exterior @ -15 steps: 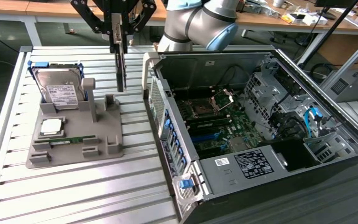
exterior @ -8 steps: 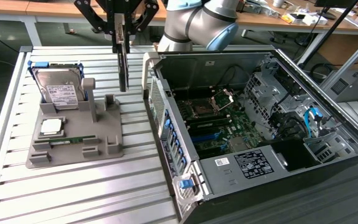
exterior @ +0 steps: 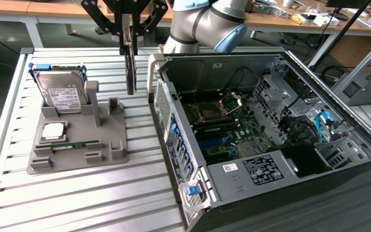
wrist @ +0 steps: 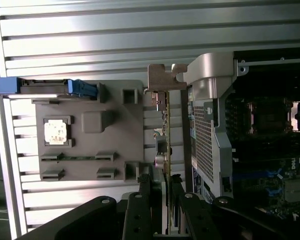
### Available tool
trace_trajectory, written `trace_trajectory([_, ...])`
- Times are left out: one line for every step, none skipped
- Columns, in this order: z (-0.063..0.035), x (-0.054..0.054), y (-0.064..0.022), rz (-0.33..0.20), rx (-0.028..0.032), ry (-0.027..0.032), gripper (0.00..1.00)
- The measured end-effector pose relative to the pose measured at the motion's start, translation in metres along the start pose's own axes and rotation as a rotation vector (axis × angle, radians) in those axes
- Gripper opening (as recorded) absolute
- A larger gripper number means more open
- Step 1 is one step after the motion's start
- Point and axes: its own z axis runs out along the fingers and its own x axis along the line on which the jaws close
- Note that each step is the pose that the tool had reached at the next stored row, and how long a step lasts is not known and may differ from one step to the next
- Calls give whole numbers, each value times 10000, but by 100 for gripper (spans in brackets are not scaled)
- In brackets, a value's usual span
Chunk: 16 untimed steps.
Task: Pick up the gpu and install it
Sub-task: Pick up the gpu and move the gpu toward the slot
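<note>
The gpu (exterior: 130,67) hangs upright on edge, a thin dark card, in the air between the grey holder tray (exterior: 76,145) and the open computer case (exterior: 269,130). My gripper (exterior: 129,41) is shut on the card's top edge, with the black fingers either side of it. In the wrist view the gpu (wrist: 166,145) runs edge-on away from my gripper (wrist: 162,200), and its silver bracket (wrist: 165,80) is at the far end. The card hovers over the slatted table just beside the case's wall (wrist: 205,125).
The tray holds a hard drive (exterior: 60,94) standing at its back, a square processor (exterior: 53,130) and a green memory stick (exterior: 69,144). The case lies on its side with the motherboard (exterior: 221,125) exposed. Workbenches with clutter stand behind the table.
</note>
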Motion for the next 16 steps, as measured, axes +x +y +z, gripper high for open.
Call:
trace_trajectory([0, -6, 0, 0, 1, 0, 27])
trace_trajectory([1, -13, 1, 0, 1, 0, 27])
trace_trajectory([1, -18, 1, 0, 1, -1, 27])
trace_trajectory([1, -26, 2, 0, 2, 0, 27])
trace_trajectory([1, -32, 2, 0, 3, 0, 27])
trace_trajectory([1, -38, 3, 0, 3, 0, 27])
trace_trajectory([1, -43, 3, 0, 3, 0, 27])
trace_trajectory([2, -49, 3, 0, 3, -1, 27])
trace_trajectory([1, -54, 4, 0, 4, 0, 27])
trace_trajectory([2, -59, 4, 0, 4, -1, 27])
trace_trajectory([2, -64, 4, 0, 5, 0, 27])
trace_trajectory([2, -68, 5, 0, 5, 0, 27])
trace_trajectory([2, -73, 5, 0, 5, 0, 27])
trace_trajectory([2, -78, 5, 0, 5, -1, 27])
trace_trajectory([2, -83, 6, 0, 6, 0, 27])
trace_trajectory([2, -87, 6, 0, 6, 0, 27])
